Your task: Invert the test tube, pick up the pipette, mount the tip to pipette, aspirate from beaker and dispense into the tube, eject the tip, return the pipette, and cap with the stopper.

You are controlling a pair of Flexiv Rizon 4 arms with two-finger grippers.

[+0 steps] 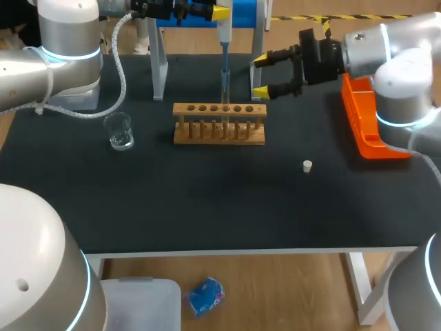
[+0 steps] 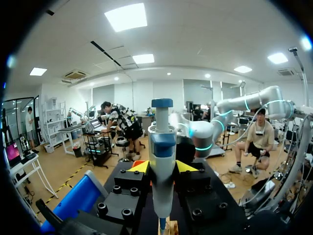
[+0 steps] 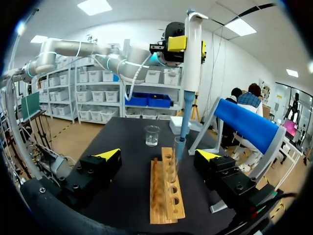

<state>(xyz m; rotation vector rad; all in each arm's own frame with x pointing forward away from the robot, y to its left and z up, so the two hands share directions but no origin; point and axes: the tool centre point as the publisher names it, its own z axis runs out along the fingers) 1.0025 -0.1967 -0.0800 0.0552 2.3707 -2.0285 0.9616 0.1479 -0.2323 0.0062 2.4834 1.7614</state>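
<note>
While the left hand (image 2: 162, 167) pinches the pipette (image 2: 162, 142) upright between its fingers, the pipette's tip below it dips into the mouth of the test tube (image 1: 224, 103) standing in the wooden rack (image 1: 207, 138). The right hand (image 1: 260, 75) hangs spread and empty just beside the rack's end. The beaker (image 1: 120, 131) stands beyond the rack from it. The white stopper (image 1: 307, 165) lies on the table (image 1: 207, 207), apart from both hands.

The head view looks steeply down on the table (image 1: 207, 200) from above and behind. Both wrist views sit close, facing each other across the wooden rack (image 1: 219, 124), sharing the pipette (image 3: 191, 54).
</note>
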